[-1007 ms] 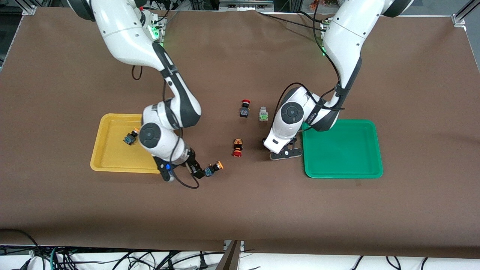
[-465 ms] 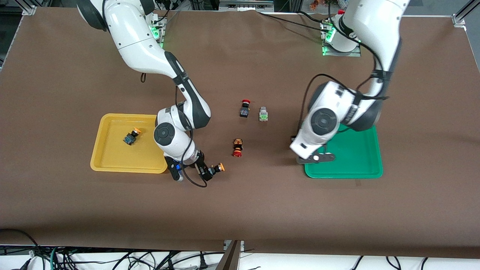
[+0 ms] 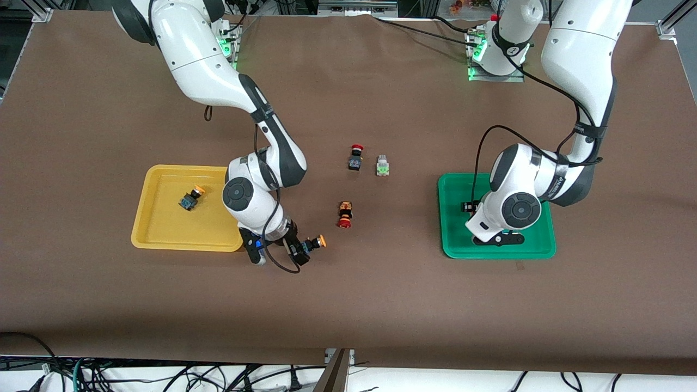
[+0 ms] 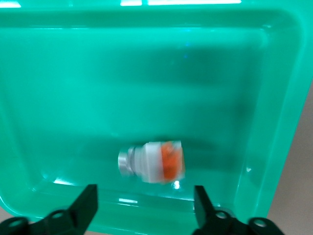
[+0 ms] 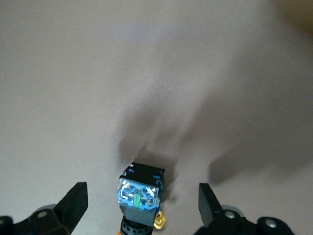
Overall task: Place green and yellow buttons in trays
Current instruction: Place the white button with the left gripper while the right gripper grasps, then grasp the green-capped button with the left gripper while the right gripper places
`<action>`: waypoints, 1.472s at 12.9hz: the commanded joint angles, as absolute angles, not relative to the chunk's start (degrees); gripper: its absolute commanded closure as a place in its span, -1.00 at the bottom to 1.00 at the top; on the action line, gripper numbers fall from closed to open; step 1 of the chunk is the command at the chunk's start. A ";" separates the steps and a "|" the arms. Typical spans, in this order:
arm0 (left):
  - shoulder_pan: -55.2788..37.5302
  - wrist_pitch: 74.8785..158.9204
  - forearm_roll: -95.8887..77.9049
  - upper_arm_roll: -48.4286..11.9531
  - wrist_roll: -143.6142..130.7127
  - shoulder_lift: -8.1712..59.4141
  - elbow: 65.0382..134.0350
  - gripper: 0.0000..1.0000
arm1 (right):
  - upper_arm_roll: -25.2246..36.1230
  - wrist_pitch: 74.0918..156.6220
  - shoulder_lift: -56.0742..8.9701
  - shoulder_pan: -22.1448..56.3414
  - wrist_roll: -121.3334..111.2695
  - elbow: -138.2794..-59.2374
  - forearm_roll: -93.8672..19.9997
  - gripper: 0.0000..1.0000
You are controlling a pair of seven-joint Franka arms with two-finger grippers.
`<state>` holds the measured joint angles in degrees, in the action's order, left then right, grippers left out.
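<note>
My left gripper (image 4: 145, 198) hangs open over the green tray (image 4: 146, 73), just above a white-bodied button with an orange block (image 4: 156, 161) that lies on its side on the tray floor, free of both fingers. In the front view that gripper (image 3: 471, 207) is over the green tray (image 3: 536, 188) and hides the button. My right gripper (image 5: 142, 193) is low on the table beside the yellow tray (image 3: 163, 223), open, its fingers on either side of a yellow-capped button (image 5: 141, 193) with a blue-black body (image 3: 315, 242), gaps showing on both sides. Another yellow-capped button (image 3: 190, 198) lies in the yellow tray. A white button with a green block (image 3: 383, 166) lies mid-table.
A red-capped black switch (image 3: 355, 158) lies next to the green-block button. A red-capped orange-black switch (image 3: 344, 214) lies nearer the front camera, between the two arms. Brown cloth covers the whole table.
The left arm swung from the table beside the green tray to over it, opened, and the orange-block button now lies in the tray. The right gripper shifted slightly and stays astride its button.
</note>
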<state>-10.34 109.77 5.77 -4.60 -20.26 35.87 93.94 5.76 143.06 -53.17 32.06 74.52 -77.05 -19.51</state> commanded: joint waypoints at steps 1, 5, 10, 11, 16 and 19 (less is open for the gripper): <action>-10.20 107.42 5.81 -5.97 -22.74 33.14 93.43 -1.00 | 5.71 145.46 -56.95 33.13 75.58 -73.83 -20.22 -1.00; -11.95 107.14 0.88 -15.08 -48.18 30.85 94.22 -1.00 | 6.15 144.93 -56.69 33.66 75.24 -73.92 -18.99 0.68; -13.44 124.14 1.23 -24.96 -49.06 32.25 105.44 -1.00 | 6.50 124.41 -50.03 30.34 69.55 -73.83 -9.93 1.00; -14.75 128.63 1.32 -24.96 -47.91 32.60 107.47 -1.00 | 6.42 120.71 -47.92 28.06 66.22 -73.83 -10.37 1.00; -16.79 135.00 3.43 -24.87 -46.93 35.42 109.42 -1.00 | 9.22 101.89 -43.24 23.38 49.85 -74.88 -9.59 1.00; -16.96 137.89 6.33 -24.79 -47.02 37.26 109.42 -1.00 | 11.95 104.74 -41.23 23.47 40.63 -85.39 -8.79 1.00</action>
<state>-16.82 135.90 4.74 -24.90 -47.88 36.08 109.38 10.90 101.85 -43.85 22.74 45.02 -77.37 -9.98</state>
